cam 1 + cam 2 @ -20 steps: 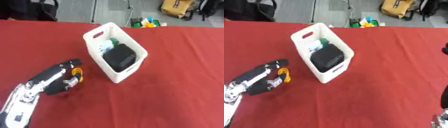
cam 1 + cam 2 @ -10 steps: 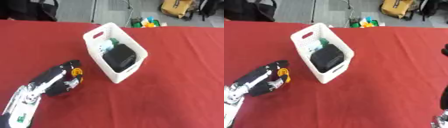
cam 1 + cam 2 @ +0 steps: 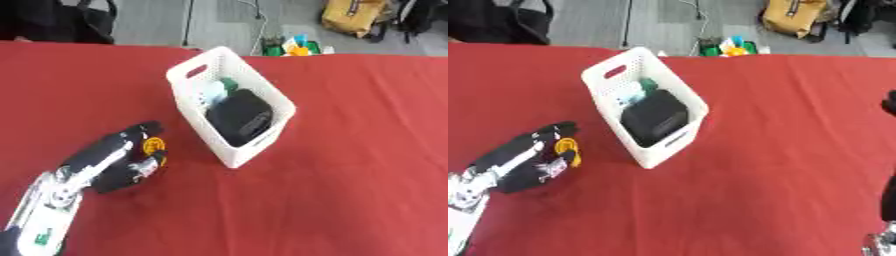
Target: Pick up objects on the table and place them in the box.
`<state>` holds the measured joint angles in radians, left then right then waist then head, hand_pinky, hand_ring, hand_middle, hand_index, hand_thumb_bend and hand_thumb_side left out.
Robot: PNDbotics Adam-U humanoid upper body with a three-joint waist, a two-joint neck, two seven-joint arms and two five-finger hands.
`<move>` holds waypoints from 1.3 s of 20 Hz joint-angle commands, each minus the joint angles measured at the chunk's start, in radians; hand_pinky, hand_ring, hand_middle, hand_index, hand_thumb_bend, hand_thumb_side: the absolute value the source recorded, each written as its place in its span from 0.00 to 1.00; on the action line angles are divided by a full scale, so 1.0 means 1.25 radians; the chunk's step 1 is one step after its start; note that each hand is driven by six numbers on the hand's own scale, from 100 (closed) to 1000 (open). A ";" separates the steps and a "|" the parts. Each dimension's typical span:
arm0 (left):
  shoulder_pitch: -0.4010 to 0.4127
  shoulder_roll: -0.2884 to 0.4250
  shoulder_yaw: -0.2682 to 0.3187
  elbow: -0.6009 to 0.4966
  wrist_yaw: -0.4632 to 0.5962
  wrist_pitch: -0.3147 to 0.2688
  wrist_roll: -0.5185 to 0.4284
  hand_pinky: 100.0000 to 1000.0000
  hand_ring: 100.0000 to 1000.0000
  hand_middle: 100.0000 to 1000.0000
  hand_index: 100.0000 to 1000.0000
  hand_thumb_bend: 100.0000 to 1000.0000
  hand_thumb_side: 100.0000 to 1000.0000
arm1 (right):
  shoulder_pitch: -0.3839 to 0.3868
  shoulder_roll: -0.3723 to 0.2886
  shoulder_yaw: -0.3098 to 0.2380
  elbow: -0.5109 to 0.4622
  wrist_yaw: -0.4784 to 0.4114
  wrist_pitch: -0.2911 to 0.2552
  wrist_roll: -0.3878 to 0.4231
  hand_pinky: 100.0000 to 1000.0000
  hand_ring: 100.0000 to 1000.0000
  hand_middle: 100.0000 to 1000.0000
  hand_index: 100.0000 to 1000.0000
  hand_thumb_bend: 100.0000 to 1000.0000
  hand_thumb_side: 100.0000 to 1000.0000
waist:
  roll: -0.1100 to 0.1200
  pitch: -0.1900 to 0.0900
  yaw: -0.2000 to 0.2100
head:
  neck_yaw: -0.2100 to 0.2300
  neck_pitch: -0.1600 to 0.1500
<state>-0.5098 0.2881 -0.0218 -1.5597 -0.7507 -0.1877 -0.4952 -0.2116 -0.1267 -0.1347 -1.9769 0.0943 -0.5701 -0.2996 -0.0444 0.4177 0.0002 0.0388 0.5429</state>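
My left hand (image 3: 114,162) is lying low over the red table (image 3: 350,175), fingers curling round a small yellow-orange object (image 3: 154,146) that is sitting at my fingertips, on the side facing the box. Object is too small to name, just a yellow-orange round bit. The white perforated box (image 3: 229,107) is standing just beyond my fingertips, up and to the right, apart from them, its long side running diagonally away. Inside the box a black bulky item (image 3: 241,117) is filling the near half, with a green piece (image 3: 229,84) and something pale at the far end. My right hand (image 3: 888,200) is showing only as dark parts at the right edge in the right eye view, well apart from the box; I cannot tell what its fingers are doing.
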 commanded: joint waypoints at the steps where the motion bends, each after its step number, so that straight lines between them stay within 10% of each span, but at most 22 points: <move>1: -0.007 0.004 -0.002 -0.003 0.007 0.004 -0.010 1.00 1.00 1.00 1.00 0.14 1.00 | -0.005 -0.003 0.001 -0.018 -0.004 0.000 0.003 0.72 0.72 0.60 0.72 0.00 1.00 | 0.001 -0.012 -0.001 | 0.002 -0.010; 26: -0.011 0.007 -0.004 0.005 -0.052 0.019 -0.050 1.00 1.00 1.00 1.00 0.09 1.00 | -0.005 -0.001 0.003 -0.018 -0.010 -0.001 0.012 0.72 0.71 0.60 0.72 0.00 1.00 | -0.001 -0.009 0.002 | 0.002 -0.014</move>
<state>-0.5211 0.2883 -0.0248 -1.5638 -0.8082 -0.1690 -0.5468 -0.2115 -0.1192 -0.1292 -1.9769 0.0862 -0.5701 -0.2893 -0.0449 0.4186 0.0015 0.0407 0.5352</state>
